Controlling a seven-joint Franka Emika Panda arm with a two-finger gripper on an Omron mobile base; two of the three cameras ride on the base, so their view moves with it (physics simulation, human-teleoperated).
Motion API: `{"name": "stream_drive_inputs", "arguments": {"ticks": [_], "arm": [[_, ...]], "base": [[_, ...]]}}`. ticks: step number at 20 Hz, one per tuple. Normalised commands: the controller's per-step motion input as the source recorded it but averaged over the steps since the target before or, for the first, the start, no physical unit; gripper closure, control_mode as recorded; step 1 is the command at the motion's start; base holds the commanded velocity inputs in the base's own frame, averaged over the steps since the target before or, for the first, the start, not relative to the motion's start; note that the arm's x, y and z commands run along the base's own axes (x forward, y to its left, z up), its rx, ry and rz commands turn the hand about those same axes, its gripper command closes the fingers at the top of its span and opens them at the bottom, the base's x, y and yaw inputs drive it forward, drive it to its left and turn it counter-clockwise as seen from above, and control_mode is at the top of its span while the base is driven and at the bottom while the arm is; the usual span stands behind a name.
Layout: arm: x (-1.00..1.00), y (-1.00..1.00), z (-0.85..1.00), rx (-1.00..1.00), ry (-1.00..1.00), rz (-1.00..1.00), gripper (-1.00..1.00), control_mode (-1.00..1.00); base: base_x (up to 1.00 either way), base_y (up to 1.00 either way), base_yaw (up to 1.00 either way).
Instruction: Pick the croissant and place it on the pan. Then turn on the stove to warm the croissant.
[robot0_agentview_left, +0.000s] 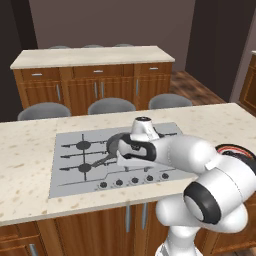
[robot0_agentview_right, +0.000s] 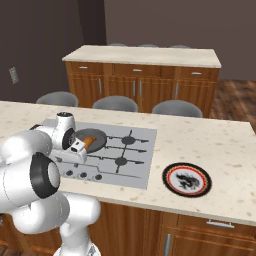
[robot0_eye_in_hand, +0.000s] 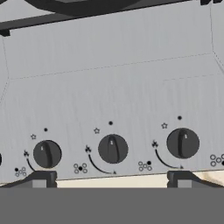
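The croissant (robot0_agentview_right: 89, 142), orange-brown, lies in the dark grey pan (robot0_agentview_right: 95, 135) on a back burner of the stove. In the left base view my hand covers most of the pan (robot0_agentview_left: 114, 145); its handle points toward the knobs. My gripper (robot0_eye_in_hand: 111, 179) is open and holds nothing. It hangs just above the front row of black knobs, with the middle knob (robot0_eye_in_hand: 113, 148) centred between the fingertips (robot0_eye_in_hand: 41, 179) and one knob (robot0_eye_in_hand: 183, 143) to each side. The pan's dark edge (robot0_eye_in_hand: 78, 4) shows at the top of the hand view.
A red-rimmed round plate (robot0_agentview_right: 187, 179) sits on the beige counter (robot0_agentview_right: 215, 145) right of the stove. Grey stools (robot0_agentview_left: 111, 105) line the counter's far side. A second wooden counter (robot0_agentview_left: 92, 56) stands further back.
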Motion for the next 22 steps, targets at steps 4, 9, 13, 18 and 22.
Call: {"name": "stream_drive_inputs", "arguments": {"ticks": [4, 9, 13, 18, 22], "arm": [[0.0, 0.0, -0.06, 0.0, 0.04, 0.0, -1.0, -1.0], [0.0, 0.0, -0.2, 0.0, 0.01, 0.0, -1.0, -1.0], [0.0, 0.0, -0.37, -0.02, 0.0, 0.0, -1.0, -1.0], [0.0, 0.0, -0.3, -0.02, 0.0, 0.0, -1.0, -1.0], [0.0, 0.0, -0.06, 0.0, 0.0, 0.0, -1.0, -1.0]], "base": [[0.0, 0.0, 0.0], [0.0, 0.0, 0.0], [0.0, 0.0, 0.0], [0.0, 0.0, 0.0], [0.0, 0.0, 0.0]]}}
